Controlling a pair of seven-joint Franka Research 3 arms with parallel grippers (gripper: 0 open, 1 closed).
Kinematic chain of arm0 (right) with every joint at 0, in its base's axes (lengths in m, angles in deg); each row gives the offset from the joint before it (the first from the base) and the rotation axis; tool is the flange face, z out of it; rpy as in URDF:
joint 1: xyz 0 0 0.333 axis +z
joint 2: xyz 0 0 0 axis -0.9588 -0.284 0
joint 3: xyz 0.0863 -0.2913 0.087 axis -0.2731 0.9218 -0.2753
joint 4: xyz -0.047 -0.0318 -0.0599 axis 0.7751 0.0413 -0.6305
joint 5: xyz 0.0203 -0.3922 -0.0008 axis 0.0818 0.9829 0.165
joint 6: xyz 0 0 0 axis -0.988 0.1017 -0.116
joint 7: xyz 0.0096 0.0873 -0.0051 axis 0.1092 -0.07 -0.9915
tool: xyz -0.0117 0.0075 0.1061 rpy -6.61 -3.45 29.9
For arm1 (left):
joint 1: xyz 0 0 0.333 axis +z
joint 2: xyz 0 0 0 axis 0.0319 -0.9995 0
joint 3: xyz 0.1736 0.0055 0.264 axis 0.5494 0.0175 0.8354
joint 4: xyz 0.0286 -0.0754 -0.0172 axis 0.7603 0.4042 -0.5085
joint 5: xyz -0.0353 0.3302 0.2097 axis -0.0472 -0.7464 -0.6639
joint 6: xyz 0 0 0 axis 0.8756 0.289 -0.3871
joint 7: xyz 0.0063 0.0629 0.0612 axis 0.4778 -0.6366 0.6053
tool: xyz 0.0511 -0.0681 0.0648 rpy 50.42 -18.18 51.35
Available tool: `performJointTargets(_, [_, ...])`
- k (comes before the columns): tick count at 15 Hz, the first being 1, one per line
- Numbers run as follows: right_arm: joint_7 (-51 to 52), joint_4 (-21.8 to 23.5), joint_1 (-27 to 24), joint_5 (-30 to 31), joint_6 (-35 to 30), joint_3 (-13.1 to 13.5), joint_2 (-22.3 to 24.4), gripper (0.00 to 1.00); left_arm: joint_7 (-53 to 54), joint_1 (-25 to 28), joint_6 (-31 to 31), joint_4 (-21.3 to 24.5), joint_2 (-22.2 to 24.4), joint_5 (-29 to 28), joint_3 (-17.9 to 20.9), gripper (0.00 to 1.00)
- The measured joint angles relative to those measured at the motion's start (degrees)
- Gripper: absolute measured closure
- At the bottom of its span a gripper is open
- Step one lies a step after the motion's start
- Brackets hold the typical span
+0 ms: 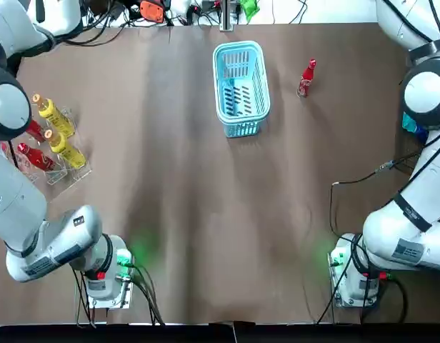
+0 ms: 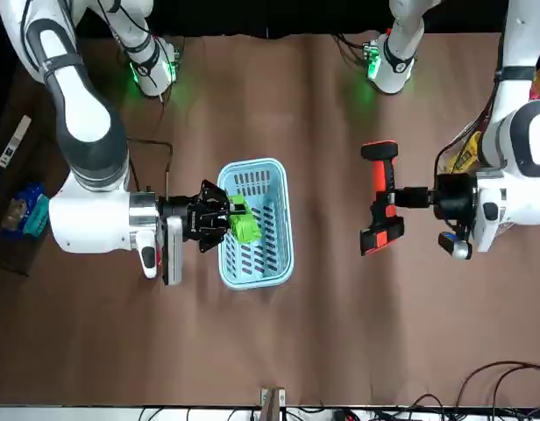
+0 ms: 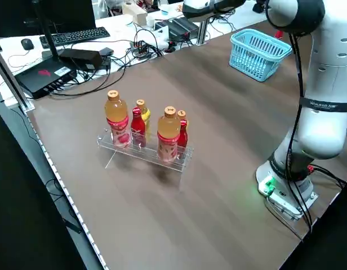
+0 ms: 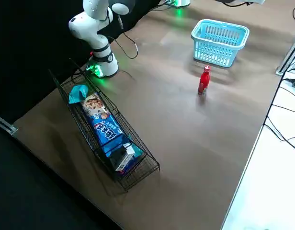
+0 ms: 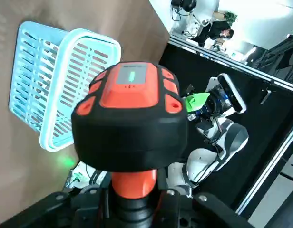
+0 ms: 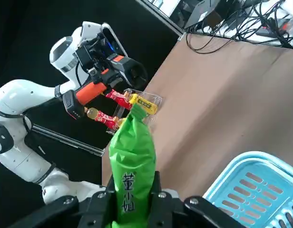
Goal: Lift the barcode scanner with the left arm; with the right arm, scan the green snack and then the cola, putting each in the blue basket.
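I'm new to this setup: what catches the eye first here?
The bright green snack, clamped in the right gripper above the blue basket. Next, the orange scanner, held aloft by the left gripper. A red cola bottle stands alone on the table beside the basket.

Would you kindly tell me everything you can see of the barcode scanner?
The scanner looks like orange and black plastic: a broad black head with an orange top, on an orange neck. The left gripper is shut on that neck, holding it above the table, apart from the basket.
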Motion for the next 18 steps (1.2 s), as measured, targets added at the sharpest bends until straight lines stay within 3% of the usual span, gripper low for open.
performJointTargets(8, [-3.60, -0.02, 0.01, -0.05, 0.51, 0.01, -0.29, 0.72, -0.11, -5.56, -0.41, -1.14, -0.29, -5.23, -0.75, 0.63])
performJointTargets(18, [-12.55, -0.05, -0.17, -0.13, 1.10, 0.17, -0.29, 0.72, -0.21, -10.52, -0.85, -1.16, -0.75, -5.41, -0.77, 0.63])
